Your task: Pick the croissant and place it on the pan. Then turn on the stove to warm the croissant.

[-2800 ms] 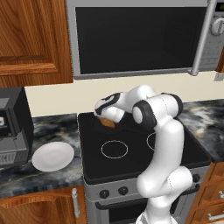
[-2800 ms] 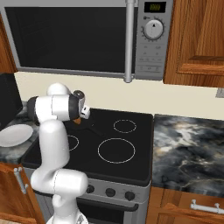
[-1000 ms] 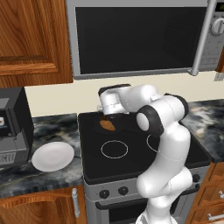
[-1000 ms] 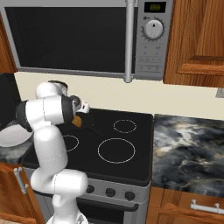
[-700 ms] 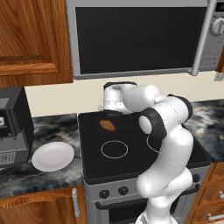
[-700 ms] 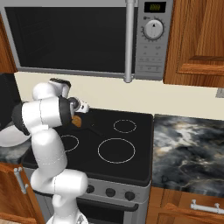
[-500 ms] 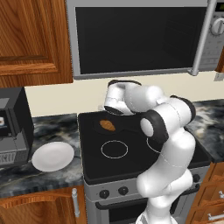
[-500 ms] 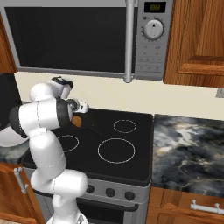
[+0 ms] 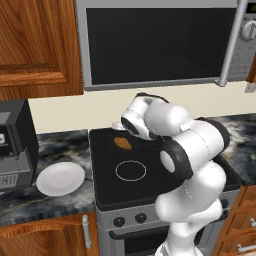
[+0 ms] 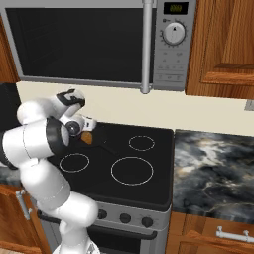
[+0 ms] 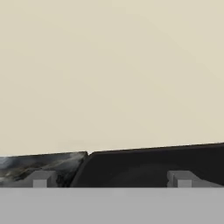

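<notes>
Left base view: the croissant [image 9: 123, 143], a small golden-brown crescent, lies in the black pan [image 9: 111, 142] at the back left of the stove [image 9: 131, 171], glossy black glass with white rings. The risk, as I judge it, is the bulky arm sweeping low and knocking the pastry.

Right base view: small black knobs [image 10: 126, 218] on the silver front could be misjudged.

Hand view: the tool [image 11: 111, 178] stands released, its tips wide apart, facing the matte cream wall [image 11: 112, 70].

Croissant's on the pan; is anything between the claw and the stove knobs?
Yes, the pan with the croissant. The golden-brown croissant lies on the black pan; the open claw faces the wall, and the black front knobs stand beyond the pan.
</notes>
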Robot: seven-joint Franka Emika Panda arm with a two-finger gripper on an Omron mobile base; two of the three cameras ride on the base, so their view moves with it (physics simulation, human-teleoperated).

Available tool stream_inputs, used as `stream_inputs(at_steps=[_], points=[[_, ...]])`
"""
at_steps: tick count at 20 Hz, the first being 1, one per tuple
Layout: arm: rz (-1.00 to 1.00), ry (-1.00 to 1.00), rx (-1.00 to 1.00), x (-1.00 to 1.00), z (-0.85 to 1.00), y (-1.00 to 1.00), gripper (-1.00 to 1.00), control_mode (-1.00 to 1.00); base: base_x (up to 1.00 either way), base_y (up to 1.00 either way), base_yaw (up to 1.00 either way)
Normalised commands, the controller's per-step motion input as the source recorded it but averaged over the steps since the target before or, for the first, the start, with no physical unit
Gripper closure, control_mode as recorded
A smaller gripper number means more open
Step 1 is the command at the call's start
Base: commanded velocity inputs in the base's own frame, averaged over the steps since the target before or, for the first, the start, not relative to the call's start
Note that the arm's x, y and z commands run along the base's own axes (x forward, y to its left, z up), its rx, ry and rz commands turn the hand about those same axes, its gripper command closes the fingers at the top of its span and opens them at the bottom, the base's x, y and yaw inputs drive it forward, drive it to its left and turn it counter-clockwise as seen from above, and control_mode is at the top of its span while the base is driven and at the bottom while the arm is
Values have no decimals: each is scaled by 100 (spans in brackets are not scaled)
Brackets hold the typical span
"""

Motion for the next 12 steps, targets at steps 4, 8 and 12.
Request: stream_inputs(at_steps=[4, 8, 12], points=[[0, -10, 0, -27, 32, 0, -100, -100, 0, 0, 0], [0, -11, 0, -30, 48, -9, -100, -100, 0, 0, 0], [0, -12, 0, -40, 59, -23, -100, -100, 0, 0, 0]])
